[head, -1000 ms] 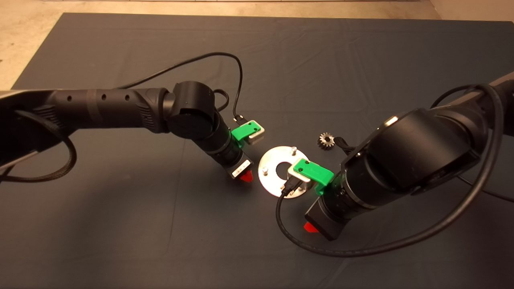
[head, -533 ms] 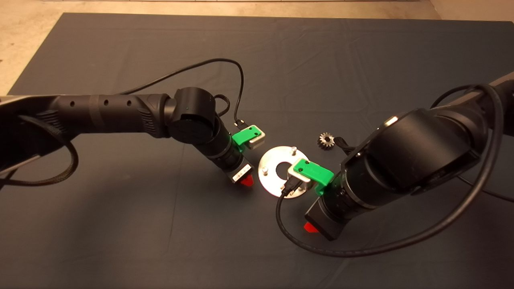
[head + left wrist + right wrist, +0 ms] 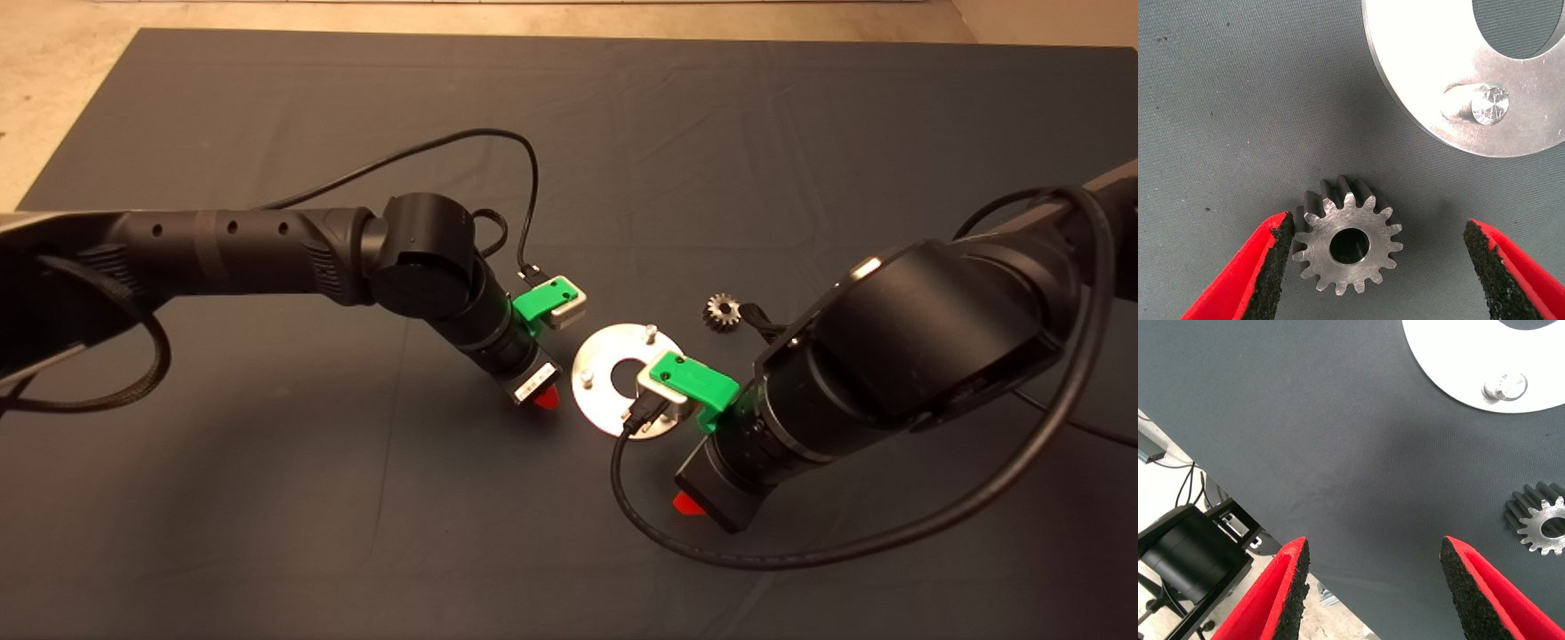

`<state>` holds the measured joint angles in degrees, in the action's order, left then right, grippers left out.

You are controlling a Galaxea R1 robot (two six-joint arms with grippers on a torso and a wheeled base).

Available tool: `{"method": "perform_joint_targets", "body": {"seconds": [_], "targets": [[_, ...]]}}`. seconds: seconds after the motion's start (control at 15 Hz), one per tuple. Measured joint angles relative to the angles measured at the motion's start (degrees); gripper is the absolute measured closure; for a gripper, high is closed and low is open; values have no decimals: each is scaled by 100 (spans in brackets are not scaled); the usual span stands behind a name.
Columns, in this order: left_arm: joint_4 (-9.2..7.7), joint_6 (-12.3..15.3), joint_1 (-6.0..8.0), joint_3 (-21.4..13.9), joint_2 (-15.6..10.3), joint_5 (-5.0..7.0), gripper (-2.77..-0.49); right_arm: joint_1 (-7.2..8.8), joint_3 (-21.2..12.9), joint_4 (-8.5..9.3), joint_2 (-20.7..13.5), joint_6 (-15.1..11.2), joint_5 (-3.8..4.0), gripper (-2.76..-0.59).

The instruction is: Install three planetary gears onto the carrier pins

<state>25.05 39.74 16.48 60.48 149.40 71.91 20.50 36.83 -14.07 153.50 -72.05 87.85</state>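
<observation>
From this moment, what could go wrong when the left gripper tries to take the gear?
1. The gear lies off-centre in the open left gripper, nearly touching one pad. Closing may push or tilt it rather than clamp it.
2. The carrier disc lies close by. A slid gear could bump it and shift its pin.
3. The right gripper hangs open beside the disc, so the arms could crowd each other.

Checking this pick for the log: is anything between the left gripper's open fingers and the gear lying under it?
Nothing visible. The gear lies flat on the mat between the left gripper's open fingers, one pad almost at its teeth.
</observation>
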Motion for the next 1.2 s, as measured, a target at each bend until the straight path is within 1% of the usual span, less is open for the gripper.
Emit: {"method": "perform_joint_targets", "body": {"seconds": [0.2, 0.27, 0.33, 0.47, 0.67, 1.13, 1.2], "targets": [[0, 0, 0, -15, -2, -2, -180, 0, 0, -1, 0, 2, 2, -144], [2, 0, 0, -15, -4, -4, -176, -1, 0, -1, -2, 2, 0, -144], [0, 0, 0, -15, -6, -4, -167, 0, 0, -1, 0, 2, 2, -144], [-2, 0, 0, -19, -39, -50, -166, 0, 0, -1, -2, 2, 2, -144], [-4, 0, 0, -26, -85, -61, -166, 0, 0, 0, 0, 2, 0, -144], [-5, 0, -2, -26, -85, -66, -166, 0, 0, -1, -2, 2, 0, -144], [-6, 0, -6, -28, -105, -94, -166, 0, 0, -1, 0, 2, 0, -144]]}}
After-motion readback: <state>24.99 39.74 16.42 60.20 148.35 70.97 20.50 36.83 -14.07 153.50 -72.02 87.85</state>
